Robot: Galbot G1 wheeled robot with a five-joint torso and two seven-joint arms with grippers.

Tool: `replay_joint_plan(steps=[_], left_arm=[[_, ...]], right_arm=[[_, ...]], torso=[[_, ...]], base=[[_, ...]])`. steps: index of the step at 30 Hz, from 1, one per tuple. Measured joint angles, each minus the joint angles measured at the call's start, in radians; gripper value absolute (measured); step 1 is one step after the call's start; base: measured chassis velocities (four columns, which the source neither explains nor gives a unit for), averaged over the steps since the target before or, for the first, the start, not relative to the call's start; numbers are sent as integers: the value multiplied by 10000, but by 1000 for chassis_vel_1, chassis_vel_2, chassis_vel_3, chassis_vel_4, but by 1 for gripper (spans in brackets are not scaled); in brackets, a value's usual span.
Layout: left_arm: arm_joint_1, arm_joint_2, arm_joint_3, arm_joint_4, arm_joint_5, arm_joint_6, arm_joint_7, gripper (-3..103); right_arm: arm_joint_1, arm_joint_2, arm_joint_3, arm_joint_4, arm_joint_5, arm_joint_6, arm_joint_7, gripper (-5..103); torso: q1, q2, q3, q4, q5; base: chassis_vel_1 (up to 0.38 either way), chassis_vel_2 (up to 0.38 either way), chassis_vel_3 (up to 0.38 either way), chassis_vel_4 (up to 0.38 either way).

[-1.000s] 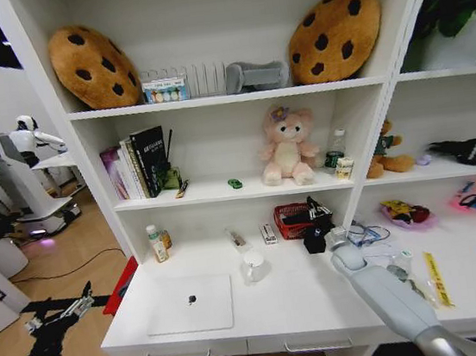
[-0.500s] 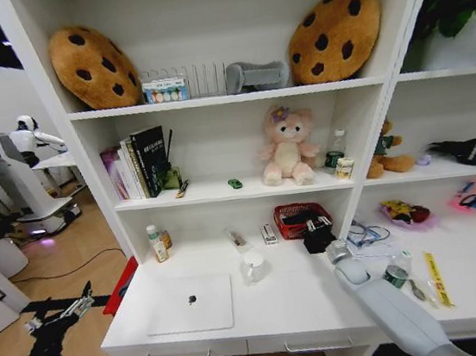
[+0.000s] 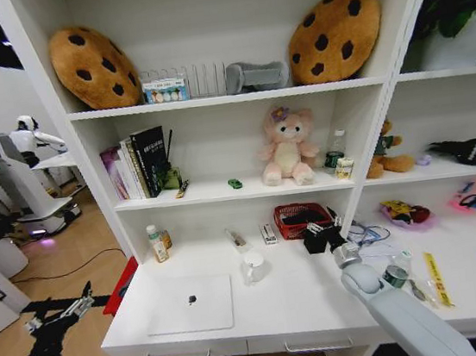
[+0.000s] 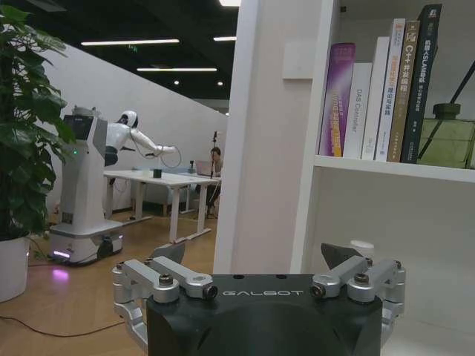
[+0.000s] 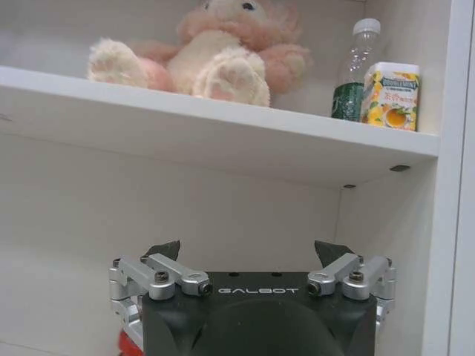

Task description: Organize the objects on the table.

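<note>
Red basket [image 3: 299, 218] partly behind the right pincer [image 3: 322, 237]; tiny black mark [image 3: 191, 300] on laptop [image 3: 190, 304] is an apple logo.

Front centre of the table [image 3: 298, 310]: bare, open to a reach.
Left: silver laptop [image 3: 190, 304] lies flat, small black logo [image 3: 192, 300] on it.
Middle: white mug [image 3: 252, 267] stands upright.
Far: red basket [image 3: 299, 219] crowds the back, right gripper [image 3: 322, 238] just before it, fingers spread.
Overhead: shelf [image 3: 223, 194] limits height.

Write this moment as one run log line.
right gripper: open, empty, at red mesh basket | left gripper: open, parked beside long white desk
</note>
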Motion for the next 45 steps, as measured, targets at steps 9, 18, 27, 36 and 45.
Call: replay_joint_plan(steps=[9, 18, 27, 36, 45], left_arm=[[0, -1, 0, 0, 0, 0, -1, 100], [0, 0, 0, 0, 0, 0, 0, 100], [0, 0, 0, 0, 0, 0, 0, 100], [0, 0, 0, 0, 0, 0, 0, 100], [0, 0, 0, 0, 1, 0, 0, 100]], right_arm=[[-3229, -83, 1449, 3294, 90, -591, 300, 100], [-6603, 258, 3749, 5609, -603, -466, 277, 100], [-8201, 317, 5493, 6663, -24, -183, 107, 100], [-8929, 927, 5661, 6949, -540, -3, 232, 100], [-8963, 1148, 5506, 6655, -947, 69, 395, 100]], torso=[[-1, 1, -1, -2, -2], [-3, 1, -1, -2, 0], [-2, 0, 0, 2, -1], [-1, 0, 0, 0, 0], [0, -1, 0, 0, 0]], base=[[0, 0, 0, 0], [0, 0, 0, 0], [0, 0, 0, 0], [0, 0, 0, 0], [-7, -5, 7, 11]])
